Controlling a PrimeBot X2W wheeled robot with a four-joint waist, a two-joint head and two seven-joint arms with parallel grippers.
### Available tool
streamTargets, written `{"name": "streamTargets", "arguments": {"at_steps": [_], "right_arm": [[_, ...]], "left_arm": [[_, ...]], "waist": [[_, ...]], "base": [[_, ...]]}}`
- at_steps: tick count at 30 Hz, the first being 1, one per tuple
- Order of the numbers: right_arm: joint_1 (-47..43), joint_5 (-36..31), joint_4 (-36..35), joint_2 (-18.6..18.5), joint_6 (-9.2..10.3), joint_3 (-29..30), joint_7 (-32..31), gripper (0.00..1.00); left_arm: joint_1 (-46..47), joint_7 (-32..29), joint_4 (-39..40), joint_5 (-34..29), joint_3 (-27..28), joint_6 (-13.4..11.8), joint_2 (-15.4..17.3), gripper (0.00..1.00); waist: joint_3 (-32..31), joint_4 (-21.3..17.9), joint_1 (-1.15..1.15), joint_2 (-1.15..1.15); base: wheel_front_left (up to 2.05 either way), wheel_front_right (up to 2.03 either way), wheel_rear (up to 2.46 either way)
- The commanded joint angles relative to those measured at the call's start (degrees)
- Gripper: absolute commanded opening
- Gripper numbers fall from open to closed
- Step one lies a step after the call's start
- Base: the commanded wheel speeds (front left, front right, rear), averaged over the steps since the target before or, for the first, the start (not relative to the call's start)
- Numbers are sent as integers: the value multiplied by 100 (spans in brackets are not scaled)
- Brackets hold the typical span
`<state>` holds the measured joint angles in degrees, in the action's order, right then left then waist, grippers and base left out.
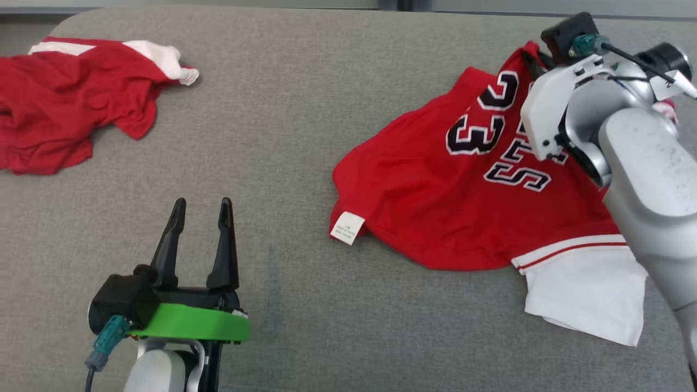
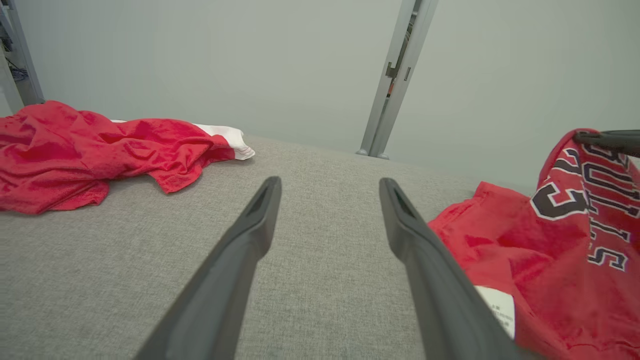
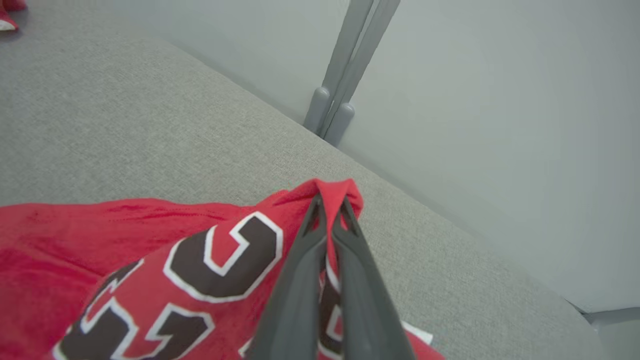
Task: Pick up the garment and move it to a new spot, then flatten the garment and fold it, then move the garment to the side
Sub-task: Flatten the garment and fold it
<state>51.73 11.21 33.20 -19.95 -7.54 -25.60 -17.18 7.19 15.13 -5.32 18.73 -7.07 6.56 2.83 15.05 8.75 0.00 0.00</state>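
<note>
The red mesh jersey with black, white-edged numerals and a white hem panel [image 1: 463, 179] lies spread but rumpled on the right part of the grey fabric-covered tabletop [image 1: 283, 136]. Its white care label [image 1: 347, 227] is turned out at the near left corner. The right end effector [image 3: 330, 202] is pinched fully together on a raised fold at the jersey's far edge. Gripping at an edge like that looks meant to let the cloth trail and open out when it is lifted to a new spot, the task's first step. The left end effector [image 1: 202, 202] hovers spread wide and holding nothing over bare tabletop, well apart from the jersey, probably kept free for a second corner. A crumpled red garment with white trim [image 1: 65, 103] sits at the far left, cut off by the frame edge. In the head view the pale right forearm covers the jersey's right side and part of its lettering, but leaves the fingertips at the pinch in sight. The right wrist view suggests a strap or neckline fold, though which one, and how many layers are caught, cannot be told.
</note>
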Motion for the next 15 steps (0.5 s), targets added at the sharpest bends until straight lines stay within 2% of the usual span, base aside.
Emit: {"name": "streamTargets", "arguments": {"at_steps": [1, 5, 10, 11, 12, 15], "right_arm": [[237, -43, 133, -78, 10, -126, 192, 0], [812, -152, 644, -192, 10, -495, 786, 0], [1262, -209, 1332, -156, 10, -542, 1218, 0], [1313, -198, 1535, -137, 10, -525, 1179, 83], [1342, -166, 1680, -112, 10, -508, 1159, 100], [1426, -55, 2034, -17, 10, -503, 1153, 100]], "left_arm": [[144, 2, 4, 81, -51, -6, 11, 100], [280, 2, -11, 126, -168, -22, 11, 100], [390, 2, 37, 194, -300, -48, 10, 100], [412, 2, 46, 211, -308, -58, 10, 100], [428, 1, 54, 219, -311, -65, 11, 100], [423, 1, 97, 216, -282, -113, 10, 100]], "waist": [[370, 462, 0, 0], [517, 756, 0, 0], [626, 980, 0, 0], [649, 1003, 0, 0], [657, 1011, 0, 0], [666, 966, 0, 0]], "base": [[0, 0, 0], [0, 0, 0], [0, 0, 0], [0, 0, 0], [0, 0, 0], [0, 0, 0]]}}
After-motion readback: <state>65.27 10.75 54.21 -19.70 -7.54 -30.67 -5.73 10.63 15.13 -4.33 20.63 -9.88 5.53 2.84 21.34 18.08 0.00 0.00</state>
